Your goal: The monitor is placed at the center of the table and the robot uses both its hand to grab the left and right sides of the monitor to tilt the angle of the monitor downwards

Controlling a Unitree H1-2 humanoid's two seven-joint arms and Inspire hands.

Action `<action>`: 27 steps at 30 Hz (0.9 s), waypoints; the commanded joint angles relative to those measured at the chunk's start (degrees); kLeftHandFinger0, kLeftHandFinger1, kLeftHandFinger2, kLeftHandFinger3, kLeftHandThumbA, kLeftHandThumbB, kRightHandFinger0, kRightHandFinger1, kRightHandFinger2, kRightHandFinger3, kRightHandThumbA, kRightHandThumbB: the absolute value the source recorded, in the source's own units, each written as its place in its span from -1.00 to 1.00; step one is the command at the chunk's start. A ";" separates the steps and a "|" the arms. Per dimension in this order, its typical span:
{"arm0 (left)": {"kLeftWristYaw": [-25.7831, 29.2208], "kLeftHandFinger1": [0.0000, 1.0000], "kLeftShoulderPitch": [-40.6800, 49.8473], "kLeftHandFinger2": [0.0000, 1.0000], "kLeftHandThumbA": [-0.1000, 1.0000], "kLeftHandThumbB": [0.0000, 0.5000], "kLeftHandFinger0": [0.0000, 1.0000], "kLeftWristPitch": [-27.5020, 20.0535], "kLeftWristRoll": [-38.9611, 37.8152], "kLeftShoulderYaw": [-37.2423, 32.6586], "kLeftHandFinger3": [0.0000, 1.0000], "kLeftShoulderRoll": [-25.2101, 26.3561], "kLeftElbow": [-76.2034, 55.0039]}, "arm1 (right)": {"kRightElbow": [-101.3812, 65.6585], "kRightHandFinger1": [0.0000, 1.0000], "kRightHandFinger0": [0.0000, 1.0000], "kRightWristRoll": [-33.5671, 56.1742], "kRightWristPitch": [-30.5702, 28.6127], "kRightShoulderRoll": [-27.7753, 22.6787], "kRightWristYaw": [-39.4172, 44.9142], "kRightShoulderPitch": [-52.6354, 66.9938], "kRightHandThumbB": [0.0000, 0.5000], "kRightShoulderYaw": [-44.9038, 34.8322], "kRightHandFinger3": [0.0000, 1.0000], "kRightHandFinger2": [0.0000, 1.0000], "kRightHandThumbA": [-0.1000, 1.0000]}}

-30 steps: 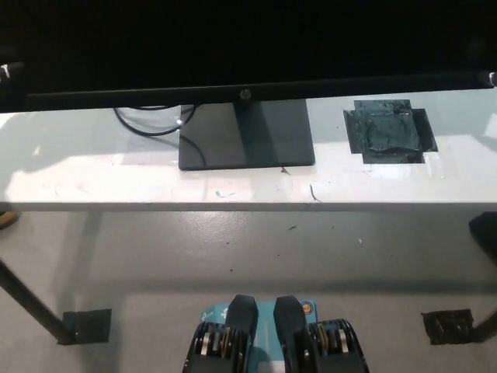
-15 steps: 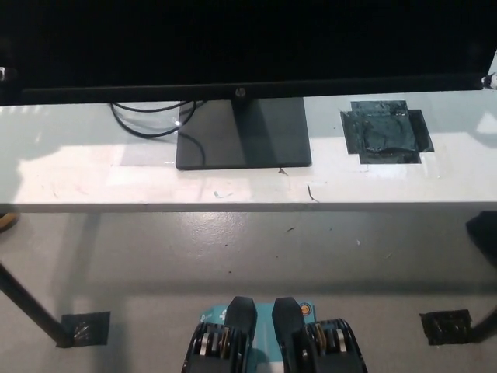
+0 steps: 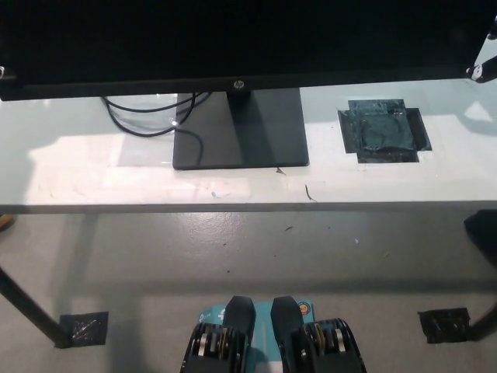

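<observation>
The monitor [image 3: 233, 39] stood mid-table, far side. The left hand [image 3: 4, 73] and right hand [image 3: 483, 68] barely showed at its ends (grip impossible to tell). Even pressure from both sides would have kept the base [image 3: 239, 128] planted.

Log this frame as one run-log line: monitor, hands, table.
monitor: upright on stand base, mid-table | left hand: at monitor's left edge, grip unclear | right hand: at right edge, grip unclear | table: cables, taped patch
</observation>
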 commanded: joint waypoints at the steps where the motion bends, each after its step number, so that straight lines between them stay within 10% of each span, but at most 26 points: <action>1: 19.07 1.00 -11.92 1.00 0.84 0.85 1.00 6.68 9.39 -4.14 1.00 -3.73 1.74 | 0.12 1.00 1.00 -7.70 -14.96 5.96 -24.71 -12.97 1.00 1.60 1.00 1.00 0.07; 8: 30.46 1.00 -12.10 1.00 0.77 1.00 1.00 12.39 12.78 -7.51 1.00 -4.98 3.75 | 2.33 1.00 1.00 -11.20 -15.47 7.07 -34.92 -12.71 1.00 3.55 1.00 1.00 0.18; 20: 34.80 1.00 -10.87 1.00 0.96 1.00 1.00 19.85 13.13 -9.03 1.00 -6.53 5.72 | 4.21 1.00 1.00 -13.06 -12.45 6.95 -41.63 -10.02 1.00 4.74 1.00 1.00 0.23; 27: 28.09 1.00 -7.63 1.00 0.87 0.92 1.00 17.28 7.73 -4.14 1.00 -6.54 5.48 | 1.17 1.00 1.00 -8.67 -14.50 6.36 -37.96 -6.17 1.00 -0.29 1.00 1.00 0.23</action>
